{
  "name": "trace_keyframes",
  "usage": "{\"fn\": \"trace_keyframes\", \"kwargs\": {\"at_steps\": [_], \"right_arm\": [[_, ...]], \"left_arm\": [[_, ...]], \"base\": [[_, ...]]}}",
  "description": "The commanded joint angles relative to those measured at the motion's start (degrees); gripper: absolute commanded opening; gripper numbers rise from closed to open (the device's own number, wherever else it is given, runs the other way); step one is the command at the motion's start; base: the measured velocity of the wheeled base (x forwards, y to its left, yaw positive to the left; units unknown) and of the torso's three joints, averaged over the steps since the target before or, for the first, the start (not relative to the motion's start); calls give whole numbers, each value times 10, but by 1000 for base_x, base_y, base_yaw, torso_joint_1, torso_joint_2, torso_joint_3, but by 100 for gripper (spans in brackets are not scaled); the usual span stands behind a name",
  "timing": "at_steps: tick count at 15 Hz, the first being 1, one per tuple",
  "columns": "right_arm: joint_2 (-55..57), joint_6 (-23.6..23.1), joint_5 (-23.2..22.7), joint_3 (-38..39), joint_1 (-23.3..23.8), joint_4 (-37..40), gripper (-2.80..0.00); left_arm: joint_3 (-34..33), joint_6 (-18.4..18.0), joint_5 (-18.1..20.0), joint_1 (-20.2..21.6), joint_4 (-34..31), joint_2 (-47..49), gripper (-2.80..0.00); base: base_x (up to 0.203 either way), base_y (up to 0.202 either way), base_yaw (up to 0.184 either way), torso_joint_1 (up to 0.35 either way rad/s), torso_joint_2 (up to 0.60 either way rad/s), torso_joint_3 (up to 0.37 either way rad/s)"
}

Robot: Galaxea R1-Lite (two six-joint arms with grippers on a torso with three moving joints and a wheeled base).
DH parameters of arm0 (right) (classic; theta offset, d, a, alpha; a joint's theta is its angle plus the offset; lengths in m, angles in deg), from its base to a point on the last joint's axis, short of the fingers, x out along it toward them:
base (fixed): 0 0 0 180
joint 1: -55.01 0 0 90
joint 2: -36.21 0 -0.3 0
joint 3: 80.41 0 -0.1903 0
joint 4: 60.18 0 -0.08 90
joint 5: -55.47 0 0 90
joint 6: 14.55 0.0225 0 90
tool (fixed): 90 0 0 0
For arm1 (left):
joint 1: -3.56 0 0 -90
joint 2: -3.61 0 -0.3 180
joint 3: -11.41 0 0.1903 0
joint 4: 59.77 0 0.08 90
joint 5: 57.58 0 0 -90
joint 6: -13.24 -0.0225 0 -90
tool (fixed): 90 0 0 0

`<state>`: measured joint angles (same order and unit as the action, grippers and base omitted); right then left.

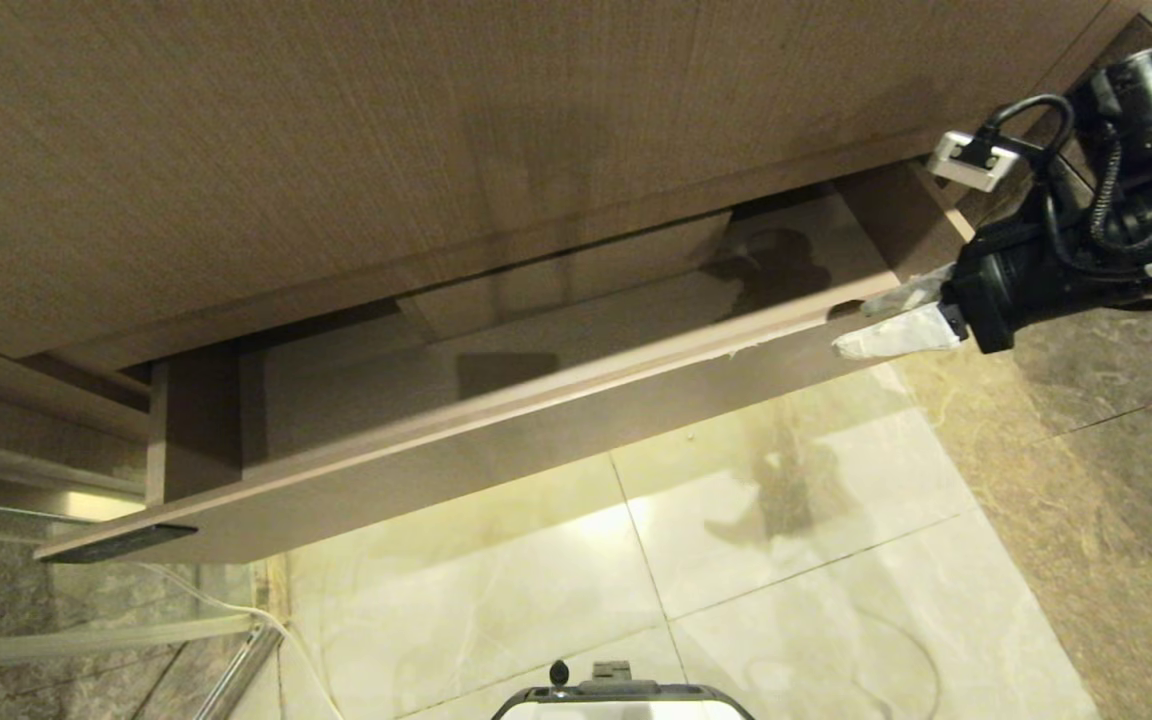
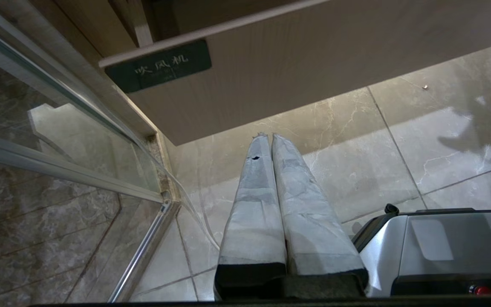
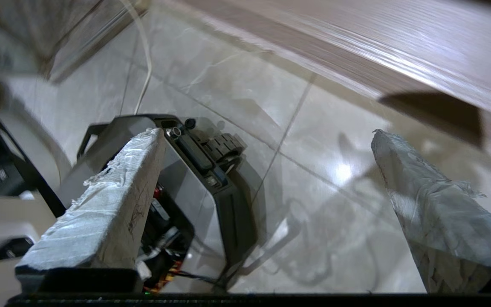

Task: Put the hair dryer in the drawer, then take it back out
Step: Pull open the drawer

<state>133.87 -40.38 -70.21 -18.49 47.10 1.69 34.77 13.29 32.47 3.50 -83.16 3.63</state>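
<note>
Parked low, the left claw [image 2: 267, 138] is closed and empty. Right claw [image 1: 891, 320] gapes empty at the open drawer's [image 1: 496, 440] right end; no hair dryer visible, so progress is unclear.

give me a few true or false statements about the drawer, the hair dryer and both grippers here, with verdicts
1. The drawer is pulled open. True.
2. The hair dryer lies in the drawer. False: no hair dryer shows in any view, and the visible drawer inside is bare.
3. The right gripper has its jaws apart and holds nothing. True.
4. The left gripper has its jaws wide open. False: they are shut together, empty.
5. The right gripper is deep inside the drawer. False: it is at the drawer's right front corner, outside it.
6. A dark label sits on the drawer front. True.
</note>
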Motion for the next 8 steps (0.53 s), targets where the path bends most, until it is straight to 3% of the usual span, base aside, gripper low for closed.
{"fn": "trace_keyframes", "kwargs": {"at_steps": [1,2,3,6,8], "right_arm": [[-83,51,23,18,19,3,0],[-94,66,28,18,28,3,0],[-110,73,39,18,36,3,-280],[-152,98,136,37,45,-2,-280],[-173,116,152,63,49,-29,-280]], "left_arm": [[-1,0,0,0,0,0,-280],[0,0,0,0,0,0,-280],[-1,0,0,0,0,0,-280],[0,0,0,0,0,0,-280],[0,0,0,0,0,0,-280]], "base": [[0,0,0,0,0,0],[0,0,0,0,0,0],[0,0,0,0,0,0],[0,0,0,0,0,0],[0,0,0,0,0,0]]}}
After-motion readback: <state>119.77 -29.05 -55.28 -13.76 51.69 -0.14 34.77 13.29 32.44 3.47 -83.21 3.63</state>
